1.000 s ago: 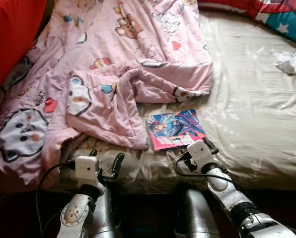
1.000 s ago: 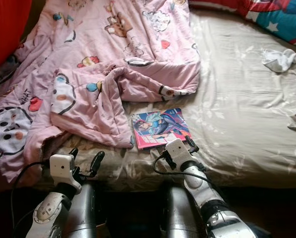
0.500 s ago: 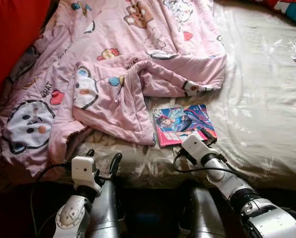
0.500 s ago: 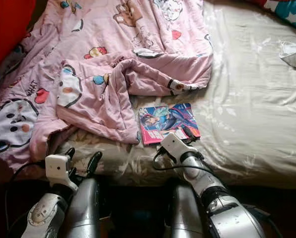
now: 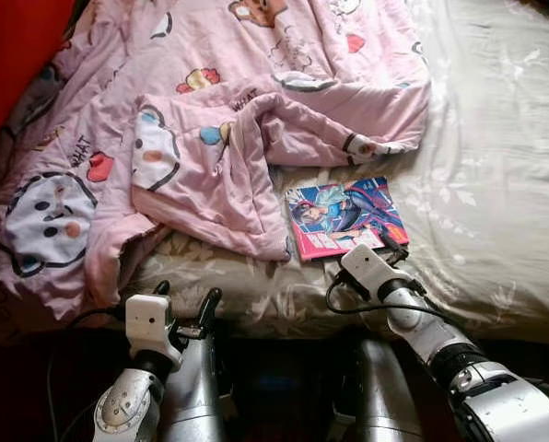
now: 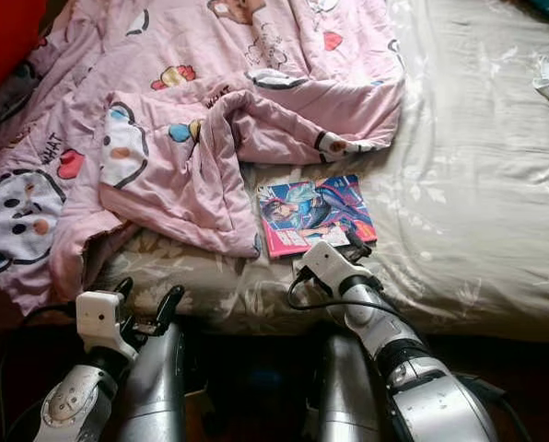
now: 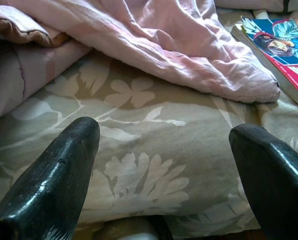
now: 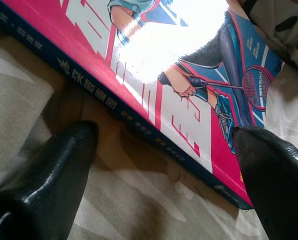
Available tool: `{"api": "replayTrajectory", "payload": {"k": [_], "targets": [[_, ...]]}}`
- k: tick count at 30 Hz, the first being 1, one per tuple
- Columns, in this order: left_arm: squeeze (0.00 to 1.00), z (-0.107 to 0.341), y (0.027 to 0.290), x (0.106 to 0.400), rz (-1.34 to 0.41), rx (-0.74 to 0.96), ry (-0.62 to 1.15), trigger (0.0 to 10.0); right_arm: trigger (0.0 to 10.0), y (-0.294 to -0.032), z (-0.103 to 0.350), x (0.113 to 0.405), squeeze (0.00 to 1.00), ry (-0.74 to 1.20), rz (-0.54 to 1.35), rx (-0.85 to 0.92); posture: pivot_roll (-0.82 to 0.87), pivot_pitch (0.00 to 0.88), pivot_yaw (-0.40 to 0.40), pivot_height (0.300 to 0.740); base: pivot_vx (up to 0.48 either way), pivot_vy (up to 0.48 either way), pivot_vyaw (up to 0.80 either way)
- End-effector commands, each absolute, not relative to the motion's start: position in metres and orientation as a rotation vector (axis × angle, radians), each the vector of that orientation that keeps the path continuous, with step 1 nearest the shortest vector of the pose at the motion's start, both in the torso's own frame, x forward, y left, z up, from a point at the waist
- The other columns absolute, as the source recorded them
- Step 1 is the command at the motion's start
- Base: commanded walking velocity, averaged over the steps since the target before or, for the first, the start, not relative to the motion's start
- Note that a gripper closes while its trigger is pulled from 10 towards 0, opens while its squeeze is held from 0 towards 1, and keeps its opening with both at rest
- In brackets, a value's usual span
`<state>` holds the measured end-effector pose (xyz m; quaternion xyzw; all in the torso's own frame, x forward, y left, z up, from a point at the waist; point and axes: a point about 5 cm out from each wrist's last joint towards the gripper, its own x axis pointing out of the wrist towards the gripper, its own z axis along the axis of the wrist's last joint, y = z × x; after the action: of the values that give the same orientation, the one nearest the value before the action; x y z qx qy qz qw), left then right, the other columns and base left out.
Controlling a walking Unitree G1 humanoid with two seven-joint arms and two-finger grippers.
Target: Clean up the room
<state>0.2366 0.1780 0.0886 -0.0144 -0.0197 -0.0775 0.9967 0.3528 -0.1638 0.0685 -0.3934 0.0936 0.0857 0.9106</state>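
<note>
Fingers (image 8: 269,170) astride comic book (image 5: 345,216), tips in view.

arms: silver, rounded metal segments
wrists: white boxy housings
cables: black, looping from each wrist
left gripper (image 5: 184,300) fingers: long, glossy black
right gripper (image 8: 164,175) fingers: black, blunt-tipped

The pink blanket (image 5: 210,120) carries the printed word "WHAT" in dark letters at two places. The spine of the book (image 8: 154,90) has small light characters, but they are too blurred to read.
</note>
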Motion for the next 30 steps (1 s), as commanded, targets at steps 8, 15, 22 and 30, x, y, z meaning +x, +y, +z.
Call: {"api": "replayTrajectory", "payload": {"k": [8, 15, 22, 30], "targets": [[0.0, 0.082, 0.178, 0.227, -0.142, -0.039, -0.004, 10.0, 10.0, -0.177, 0.057, 0.345, 0.0, 0.264, 0.158, -0.837, 0.14, 0.434, -0.028, 0.562, 0.0, 0.0, 0.0], [0.0, 0.083, 0.177, 0.222, -0.134, -0.042, 0.005, 10.0, 10.0, -0.172, 0.071, 0.355, 0.0, 0.201, 0.16, -0.886, 0.15, 0.449, -0.031, 0.562, 0.0, 0.0, 0.0], [0.0, 0.081, 0.176, 0.217, -0.127, -0.045, 0.011, 10.0, 10.0, -0.169, 0.079, 0.359, 0.0, 0.15, 0.159, -0.905, 0.15, 0.465, -0.035, 0.562, 0.0, 0.0, 0.0], [0.0, 0.079, 0.175, 0.214, -0.121, -0.047, 0.021, 10.0, 10.0, -0.162, 0.086, 0.363, 0.0, 0.096, 0.179, -0.941, 0.16, 0.481, -0.04, 0.562, 0.0, 0.0, 0.0]]}}
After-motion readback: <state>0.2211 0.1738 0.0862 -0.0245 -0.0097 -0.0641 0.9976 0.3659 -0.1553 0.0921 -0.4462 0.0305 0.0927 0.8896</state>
